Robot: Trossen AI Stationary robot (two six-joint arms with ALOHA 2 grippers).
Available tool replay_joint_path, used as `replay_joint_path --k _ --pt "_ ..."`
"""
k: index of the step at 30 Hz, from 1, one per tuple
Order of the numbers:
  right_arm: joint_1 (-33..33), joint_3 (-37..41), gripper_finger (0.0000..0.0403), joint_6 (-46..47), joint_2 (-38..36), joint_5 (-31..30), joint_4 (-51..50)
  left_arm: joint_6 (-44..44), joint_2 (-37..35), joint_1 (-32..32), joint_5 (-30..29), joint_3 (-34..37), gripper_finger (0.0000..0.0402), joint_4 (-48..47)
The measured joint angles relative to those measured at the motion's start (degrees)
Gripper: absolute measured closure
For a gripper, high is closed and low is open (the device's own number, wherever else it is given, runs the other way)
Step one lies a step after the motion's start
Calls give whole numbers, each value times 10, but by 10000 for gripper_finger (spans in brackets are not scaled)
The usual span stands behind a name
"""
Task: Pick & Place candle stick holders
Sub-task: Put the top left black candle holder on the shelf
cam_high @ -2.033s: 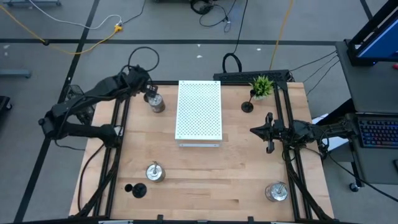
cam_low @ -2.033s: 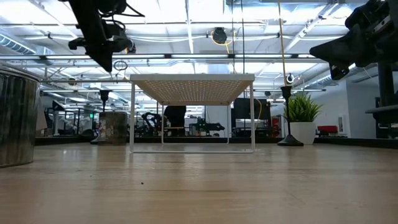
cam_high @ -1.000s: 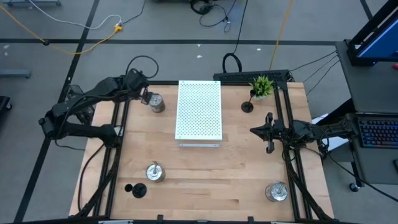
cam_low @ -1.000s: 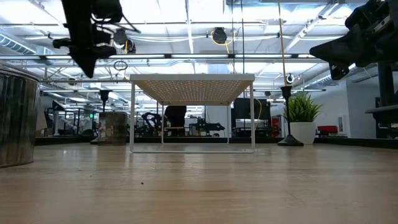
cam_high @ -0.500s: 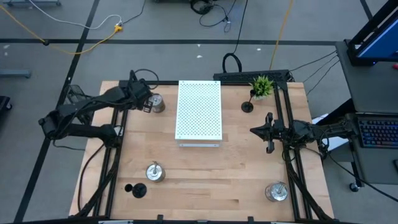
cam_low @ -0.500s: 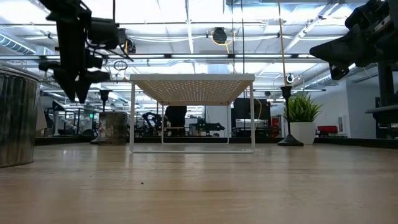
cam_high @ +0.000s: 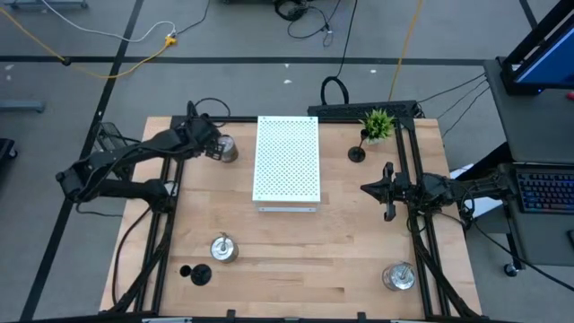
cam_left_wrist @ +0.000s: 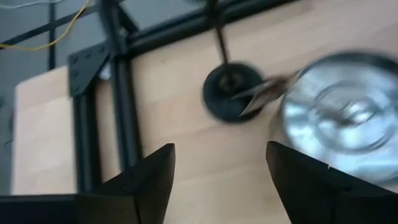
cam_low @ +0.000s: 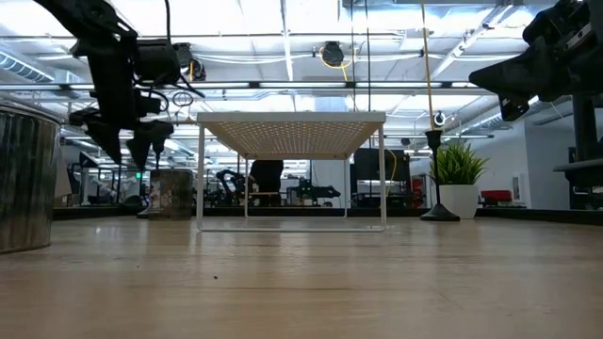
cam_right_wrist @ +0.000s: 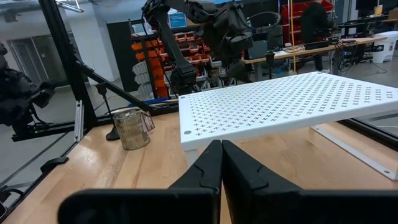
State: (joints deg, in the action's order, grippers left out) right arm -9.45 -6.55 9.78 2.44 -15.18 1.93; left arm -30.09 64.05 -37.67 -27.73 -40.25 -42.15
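Observation:
My left gripper (cam_left_wrist: 217, 186) hangs open above the table's far left corner, touching nothing. Just ahead of its fingers a black candle stick holder (cam_left_wrist: 231, 93) stands on its round base, and a shiny silver one (cam_left_wrist: 348, 112) stands beside it. The high view shows that gripper (cam_high: 213, 149) next to the silver holder (cam_high: 227, 150); the arm covers the black one. Elsewhere stand another silver holder (cam_high: 222, 248), a black one (cam_high: 199, 274), a silver one (cam_high: 397, 276) and a black one (cam_high: 357, 152). My right gripper (cam_high: 387, 212) waits shut above the table's right side.
A white perforated board (cam_high: 287, 160) stands on thin legs in the middle of the table's far half. A small green potted plant (cam_high: 378, 124) sits at the far right corner. Black frame rails (cam_high: 170, 224) run along both sides of the table.
My left gripper has come down toward the holders at the far left corner and moved a little toward the near edge. Its fingers, shut a second ago, have spread apart. The holders have not moved.

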Motion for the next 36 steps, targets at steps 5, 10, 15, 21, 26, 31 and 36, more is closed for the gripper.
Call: replay_joint_path --k 5,10,15,21,26,31,36 --pt "0 0 403 0 0 0 0 44 0 -23 28 0 135 53" --pt "0 0 403 0 0 0 0 54 0 -62 32 0 135 59" --pt "0 0 403 0 0 0 0 76 5 -90 53 0 135 75" --pt "0 0 403 0 0 0 0 92 39 -97 70 0 135 107" --pt "0 0 403 0 0 0 0 100 82 -106 66 0 135 133" --pt "0 0 403 0 0 0 0 106 110 -117 83 0 135 146" --pt "0 0 403 0 0 0 0 109 117 -125 108 0 135 170"
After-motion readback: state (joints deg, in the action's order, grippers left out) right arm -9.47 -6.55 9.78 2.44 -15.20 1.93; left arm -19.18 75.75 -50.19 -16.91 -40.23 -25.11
